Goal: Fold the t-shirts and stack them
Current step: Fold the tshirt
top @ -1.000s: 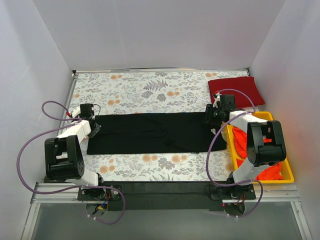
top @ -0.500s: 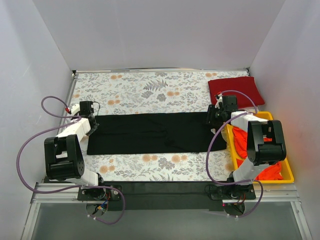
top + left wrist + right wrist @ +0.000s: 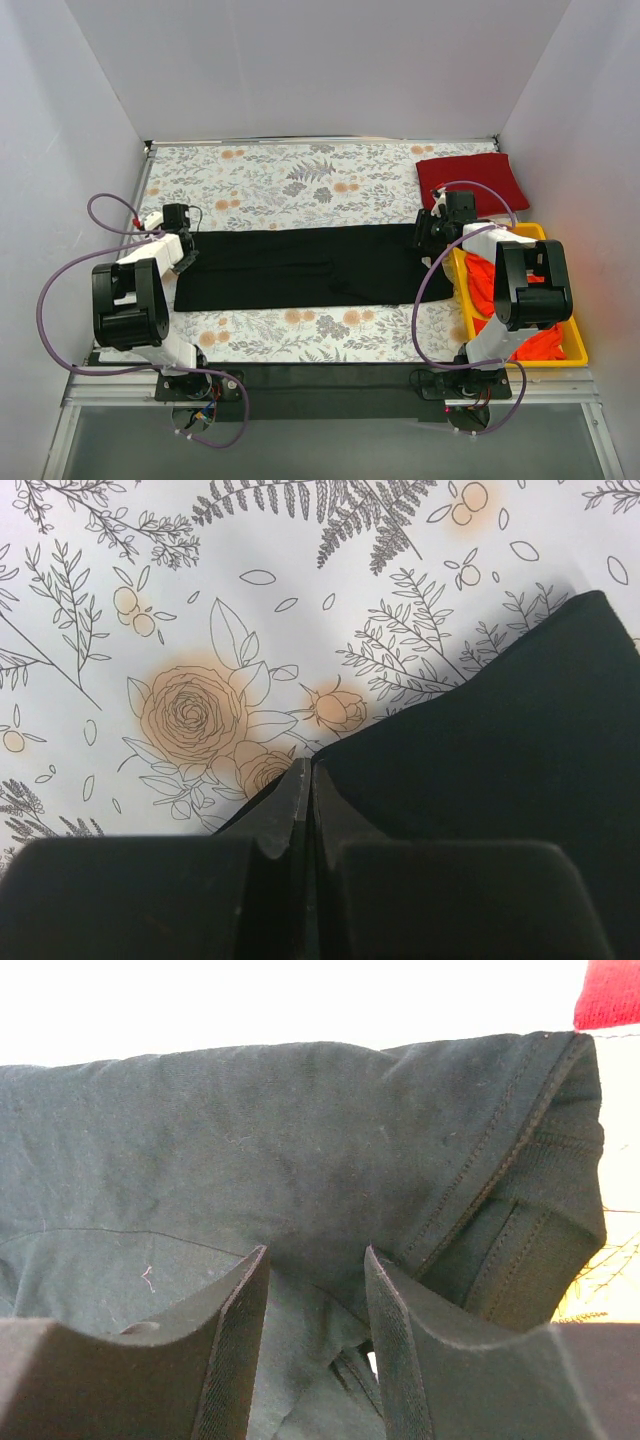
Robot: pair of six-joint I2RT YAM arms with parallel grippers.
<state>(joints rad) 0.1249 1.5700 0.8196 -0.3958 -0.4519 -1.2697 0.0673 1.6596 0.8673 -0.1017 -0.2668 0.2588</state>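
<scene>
I am looking down on the floral table cover point(image 3: 300, 180), which is covering the whole work surface between the white walls. The black t-shirt point(image 3: 300, 265) is lying flat across the middle of it, folded into a long band that is running from the left arm to the right arm. The yellow bin point(image 3: 577, 340) is sitting at the right edge, beside the right arm, and the orange-red t-shirts point(image 3: 480, 280) are lying crumpled inside it. The dark red t-shirt point(image 3: 470, 180) is resting as a neat folded rectangle in the far right corner, just beyond the bin and apart from the black one. The right gripper point(image 3: 315, 1255) is hanging over the right end of the black shirt, next to its stitched hem; its fingers point(image 3: 235, 1310) are standing apart, with cloth showing in the gap, and they are not clamping it. The left gripper point(image 3: 305, 775) is sitting low at the left end of the band with its two fingers pressing tight together, their tips right at the cloth's edge; I cannot tell whether any fabric is being pinched between them.
</scene>
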